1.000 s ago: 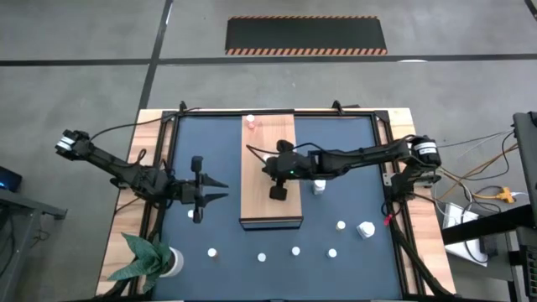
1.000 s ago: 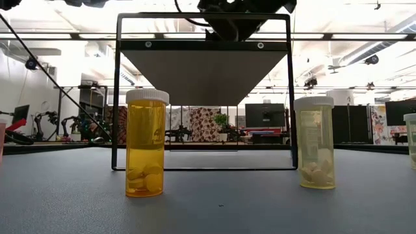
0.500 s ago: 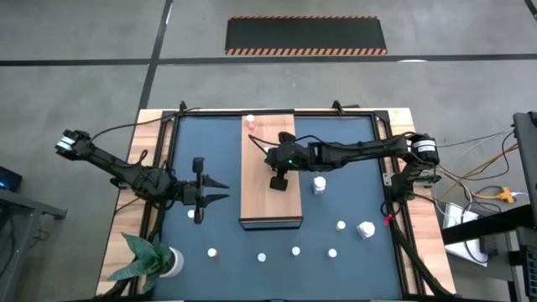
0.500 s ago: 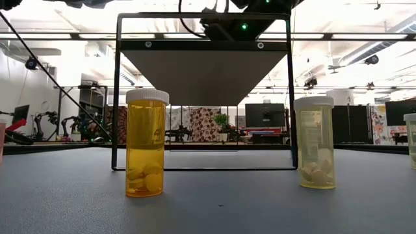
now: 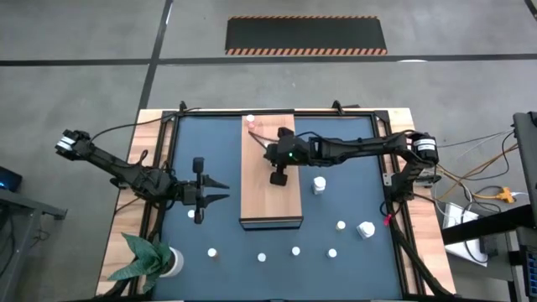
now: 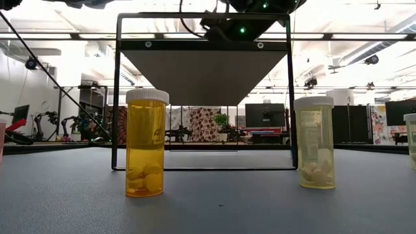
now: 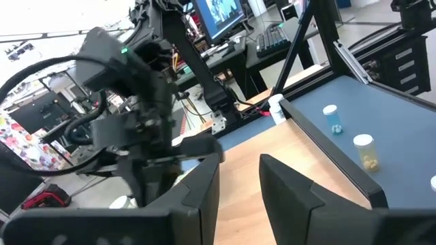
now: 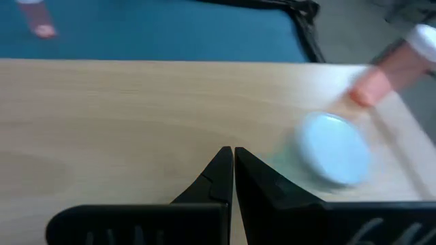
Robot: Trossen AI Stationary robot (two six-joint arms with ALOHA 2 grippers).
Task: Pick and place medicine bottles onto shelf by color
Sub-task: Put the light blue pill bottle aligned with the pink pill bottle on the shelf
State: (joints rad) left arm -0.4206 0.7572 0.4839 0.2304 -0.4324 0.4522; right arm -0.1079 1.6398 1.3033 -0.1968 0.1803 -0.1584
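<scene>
The shelf (image 5: 270,180) is a long light-wood board on a black frame in the middle of the dark mat. My right gripper (image 5: 279,176) (image 8: 233,158) is over the board, shut, with nothing between its fingers. Just beyond its tips toward the far edge, a white-capped bottle (image 8: 332,158) and a pink bottle (image 8: 387,73) with a white cap are on the board. The pink bottle (image 5: 250,120) is at the board's far end. My left gripper (image 5: 216,192) (image 7: 238,178) waits open over the mat, left of the shelf. Several white-capped medicine bottles (image 5: 295,250) stand on the mat near the front edge.
A bottle (image 5: 319,184) stands on the mat just right of the shelf, and two more (image 5: 341,225) (image 5: 364,228) farther right. A potted green plant (image 5: 151,260) is at the near left corner. The low view shows an orange bottle (image 6: 145,143) and a pale one (image 6: 315,143) before the shelf frame (image 6: 117,91).
My right gripper has moved a little along the shelf toward the table's far edge, staying shut.
</scene>
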